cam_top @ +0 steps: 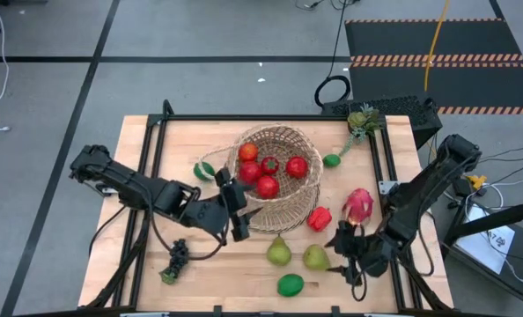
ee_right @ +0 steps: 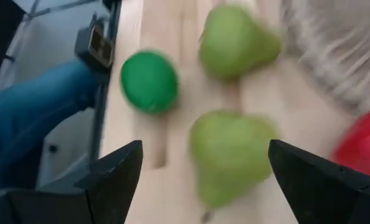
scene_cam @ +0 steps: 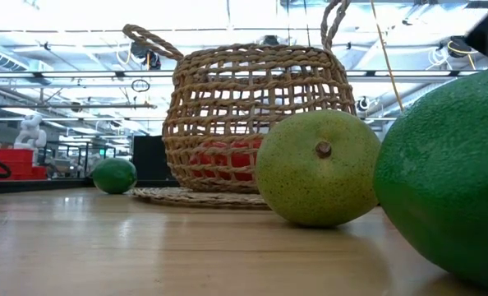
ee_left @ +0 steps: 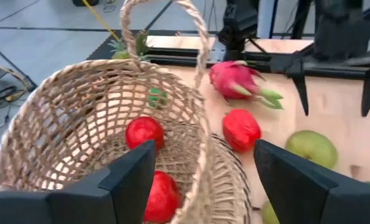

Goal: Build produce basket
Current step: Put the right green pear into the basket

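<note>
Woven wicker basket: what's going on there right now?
Left gripper at tan wicker basket rim, fingers astride. Right gripper open beside green pears. Five red fruits inside.

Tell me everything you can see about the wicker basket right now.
The basket is round, tan open-weave wicker with a thin arched handle. It sits near the table's middle, upright, its opening facing up near the left claw, whose fingers straddle the near rim. Five red round fruits lie inside. A small red piece rests just outside its wall.

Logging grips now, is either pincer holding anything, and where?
Nothing held. The left pincer straddles the basket rim, jaws apart; the right pincer hangs open over a pear.
</note>
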### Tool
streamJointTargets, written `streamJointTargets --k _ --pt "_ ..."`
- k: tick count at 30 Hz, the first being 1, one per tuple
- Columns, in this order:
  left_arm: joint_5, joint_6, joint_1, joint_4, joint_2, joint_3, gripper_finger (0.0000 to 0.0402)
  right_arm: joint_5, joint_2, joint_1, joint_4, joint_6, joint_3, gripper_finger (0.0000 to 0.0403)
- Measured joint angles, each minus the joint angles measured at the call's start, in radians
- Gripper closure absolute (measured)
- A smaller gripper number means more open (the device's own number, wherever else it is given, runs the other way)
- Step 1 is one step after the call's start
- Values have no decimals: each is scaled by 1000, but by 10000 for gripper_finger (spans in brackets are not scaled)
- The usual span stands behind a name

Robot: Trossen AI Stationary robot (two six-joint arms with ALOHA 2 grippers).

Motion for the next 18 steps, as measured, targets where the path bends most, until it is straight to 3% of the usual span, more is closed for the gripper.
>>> streamJointTargets --k 4,9,18 --pt "-7 -62 -14 1 0 -34 147 -59 68 49 12 155 0 63" --pt "-31 -118 -40 4 0 -60 153 -59 146 115 19 310 0 64" --pt "-33 -151 -104 45 0 -79 151 -57 257 155 91 382 0 65"
